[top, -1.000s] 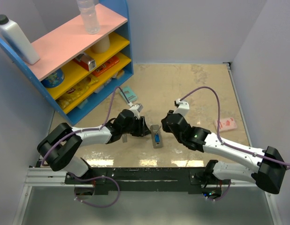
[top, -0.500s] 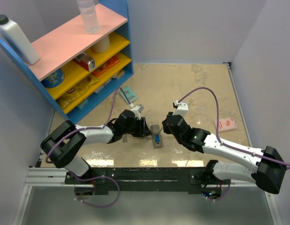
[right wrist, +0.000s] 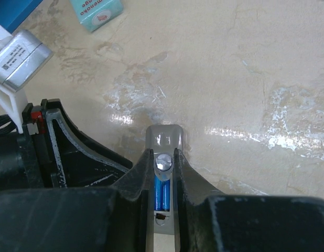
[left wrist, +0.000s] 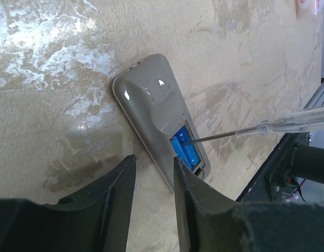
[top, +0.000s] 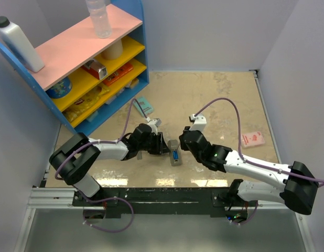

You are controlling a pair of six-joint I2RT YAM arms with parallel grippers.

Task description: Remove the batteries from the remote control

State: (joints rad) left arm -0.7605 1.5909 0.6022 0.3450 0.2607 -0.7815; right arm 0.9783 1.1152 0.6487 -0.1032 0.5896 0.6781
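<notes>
The grey remote control (top: 175, 153) lies on the table between my two arms, its back compartment open. Two blue batteries (left wrist: 184, 151) sit side by side in the recess and also show in the right wrist view (right wrist: 162, 194). My right gripper (right wrist: 163, 157) is shut on the clear handle of a thin grey stick (left wrist: 230, 134), above the table just right of the remote (right wrist: 164, 137). The stick's tip rests on the batteries. My left gripper (left wrist: 153, 173) is open and empty, low at the remote's (left wrist: 151, 105) left edge, one finger (left wrist: 185, 194) right beside that edge.
A teal flat box (top: 144, 105) lies behind my left arm. A pink packet (top: 252, 139) lies at the right. A blue shelf unit (top: 94, 68) with goods stands at the back left. Grey walls close in the table.
My right gripper has hardly moved. My left gripper has edged a little closer to the remote. The remote has not moved.
</notes>
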